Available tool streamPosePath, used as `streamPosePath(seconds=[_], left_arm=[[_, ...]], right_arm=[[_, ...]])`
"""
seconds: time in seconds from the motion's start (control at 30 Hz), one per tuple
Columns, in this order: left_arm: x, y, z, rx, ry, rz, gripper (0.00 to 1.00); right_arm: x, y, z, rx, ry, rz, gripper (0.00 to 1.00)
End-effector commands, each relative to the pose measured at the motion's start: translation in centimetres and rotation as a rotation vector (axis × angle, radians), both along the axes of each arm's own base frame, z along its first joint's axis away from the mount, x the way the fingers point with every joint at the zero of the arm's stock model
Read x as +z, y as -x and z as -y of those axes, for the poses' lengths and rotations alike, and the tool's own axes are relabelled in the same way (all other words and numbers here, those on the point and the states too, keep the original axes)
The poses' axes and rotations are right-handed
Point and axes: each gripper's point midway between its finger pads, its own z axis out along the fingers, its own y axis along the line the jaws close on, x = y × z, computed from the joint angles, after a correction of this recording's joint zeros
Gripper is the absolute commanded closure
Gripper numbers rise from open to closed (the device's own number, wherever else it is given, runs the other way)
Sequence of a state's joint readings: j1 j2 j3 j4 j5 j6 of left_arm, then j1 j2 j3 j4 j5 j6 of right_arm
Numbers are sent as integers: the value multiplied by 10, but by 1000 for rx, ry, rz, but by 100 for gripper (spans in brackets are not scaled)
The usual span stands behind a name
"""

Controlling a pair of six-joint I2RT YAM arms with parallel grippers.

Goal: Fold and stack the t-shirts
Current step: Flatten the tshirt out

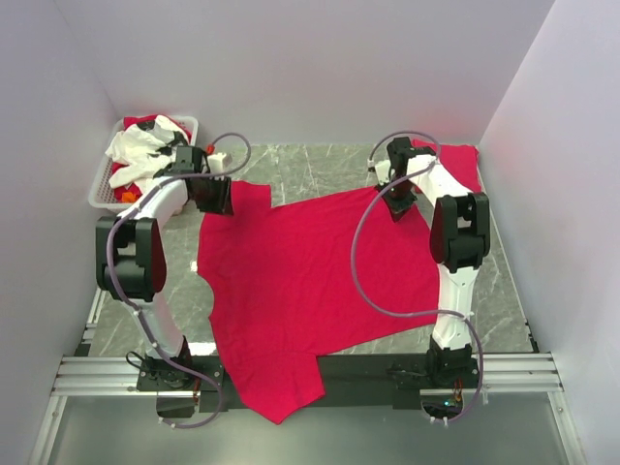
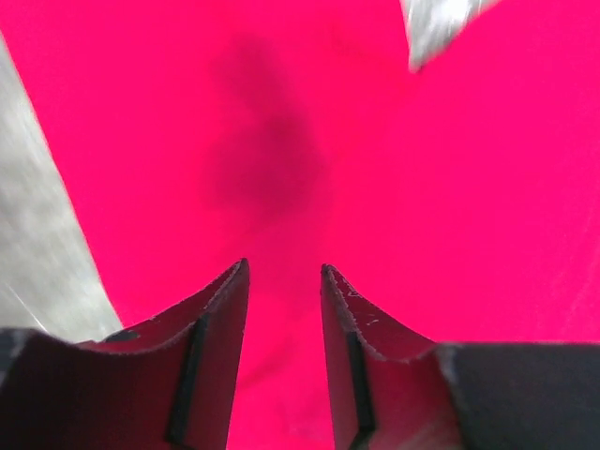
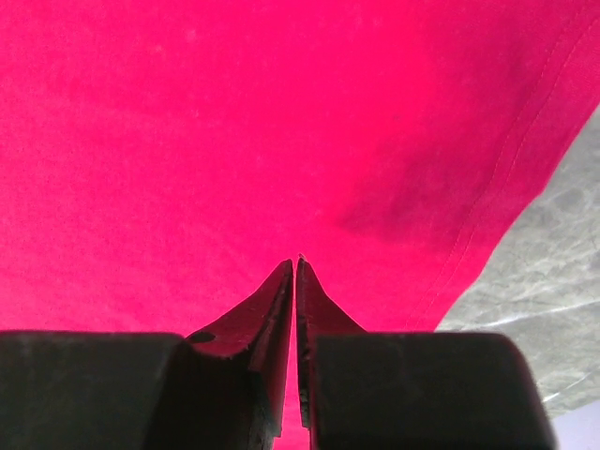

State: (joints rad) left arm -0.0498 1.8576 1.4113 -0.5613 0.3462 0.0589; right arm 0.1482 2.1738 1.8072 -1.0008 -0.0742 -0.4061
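- A white slotted plastic basket is seen at the far left corner. It is piled with crumpled white cloth, and scraps of red and orange show underneath.
- A crimson shirt is spread flat and smooth across the grey marbled table. Its neck notch is turned to the left, and one sleeve is draped over the near edge.
- A stitched hem line is picked out along the shirt's edge in the right wrist view.
- A second red cloth is laid flat at the far right corner.
- The left gripper is held over the far left sleeve, jaws clearly parted, and nothing is gripped.
- The right gripper is set down on the shirt's far right part, jaws all but together with only a hairline slit. No fabric is pinched.
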Motion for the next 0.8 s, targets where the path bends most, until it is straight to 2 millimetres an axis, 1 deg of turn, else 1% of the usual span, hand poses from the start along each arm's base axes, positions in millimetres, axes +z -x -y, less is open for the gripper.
streamPosePath(seconds=[0.0, 0.03, 0.1, 0.13, 0.2, 0.3, 0.33, 0.4, 0.43, 0.5, 0.53, 0.6, 0.63, 0.7, 0.73, 0.77], left_arm=[[-24, 33, -4, 40, -20, -116, 60], [-33, 40, -6, 46, -31, -145, 60], [-41, 44, -12, 69, -62, -161, 61], [-45, 45, -14, 73, -71, -165, 61], [-50, 43, -17, 84, -90, -171, 62], [-57, 30, -25, 108, -123, -172, 63], [-63, 22, -28, 116, -136, -175, 64], [-67, 13, -30, 110, -148, -174, 64], [-72, -1, -33, 118, -162, -170, 64], [-76, -15, -35, 114, -175, -171, 65], [-78, -33, -38, 123, -174, -158, 65], [-81, -47, -38, 127, -169, -162, 66], [-83, -64, -39, 125, -165, -144, 65], [-83, -78, -39, 121, -167, -128, 64], [-80, -92, -38, 116, -165, -102, 63], [-79, -99, -38, 111, -167, -87, 62]], right_arm=[[28, 8, -1, 22, -16, 40, 88], [29, 9, -1, 22, -16, 46, 87], [26, 17, 1, 25, -13, 28, 86], [28, 18, 1, 28, -16, 34, 85], [23, 29, -1, 42, -28, 3, 84], [13, 42, -3, 52, -48, -53, 83], [7, 46, -4, 51, -48, -73, 83], [0, 47, -4, 42, -45, -84, 83], [-5, 46, -4, 39, -47, -85, 83], [-7, 41, -5, 26, -52, -82, 84], [-11, 36, -7, 27, -54, -84, 84], [-15, 28, -7, 14, -48, -79, 84], [-18, 20, -6, 2, -36, -70, 84], [-21, 11, -4, -11, -21, -58, 85], [-23, 2, -3, -21, -11, -44, 85], [-23, 0, -5, -27, -12, -43, 85]])
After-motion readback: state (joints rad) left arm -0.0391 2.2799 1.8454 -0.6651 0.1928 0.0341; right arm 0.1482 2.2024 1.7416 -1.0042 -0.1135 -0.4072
